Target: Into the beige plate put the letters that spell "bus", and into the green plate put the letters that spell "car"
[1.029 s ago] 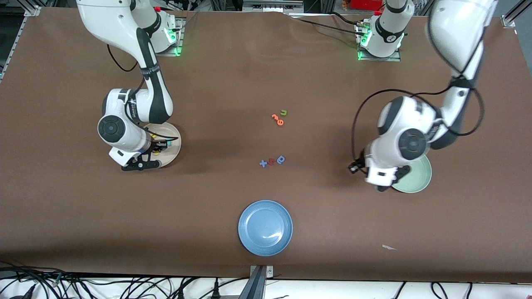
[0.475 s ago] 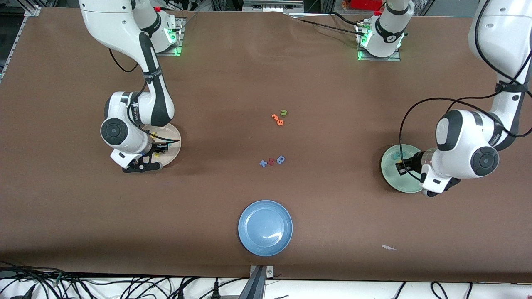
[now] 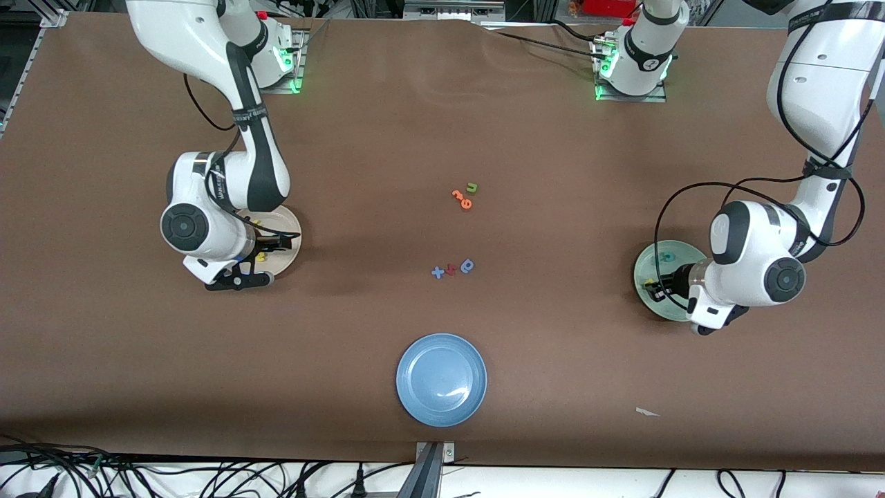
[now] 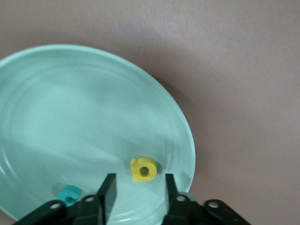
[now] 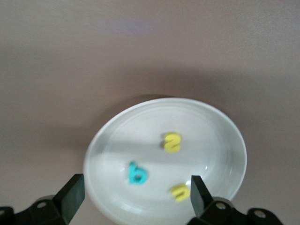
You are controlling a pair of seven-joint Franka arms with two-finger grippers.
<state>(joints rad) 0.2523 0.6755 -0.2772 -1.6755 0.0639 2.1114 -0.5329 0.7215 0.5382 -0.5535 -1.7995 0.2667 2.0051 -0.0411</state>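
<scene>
The beige plate [image 3: 289, 227] lies toward the right arm's end of the table. In it I see a teal b [image 5: 137, 174], a yellow s [image 5: 172, 142] and a yellow u [image 5: 180, 191]. My right gripper [image 5: 135, 194] hangs over this plate [image 5: 220, 136], open wide and empty. The green plate [image 3: 648, 266] lies toward the left arm's end. A yellow a [image 4: 143, 169] rests in it, and a teal letter [image 4: 69, 194] is partly hidden by the hand. My left gripper [image 4: 139, 190] is low over that plate [image 4: 56, 103], open, with the a just ahead of its fingertips, untouched.
A blue plate [image 3: 441, 379] sits near the table's front edge. At mid-table lie a green u [image 3: 472, 187] with orange pieces [image 3: 461, 199], and nearer the camera a row of blue and red pieces [image 3: 453, 268]. A white scrap [image 3: 646, 412] lies near the front.
The left arm swung over the green plate, lowered and opened its gripper; the yellow a now lies loose in the plate. The right gripper opened wide over the beige plate.
</scene>
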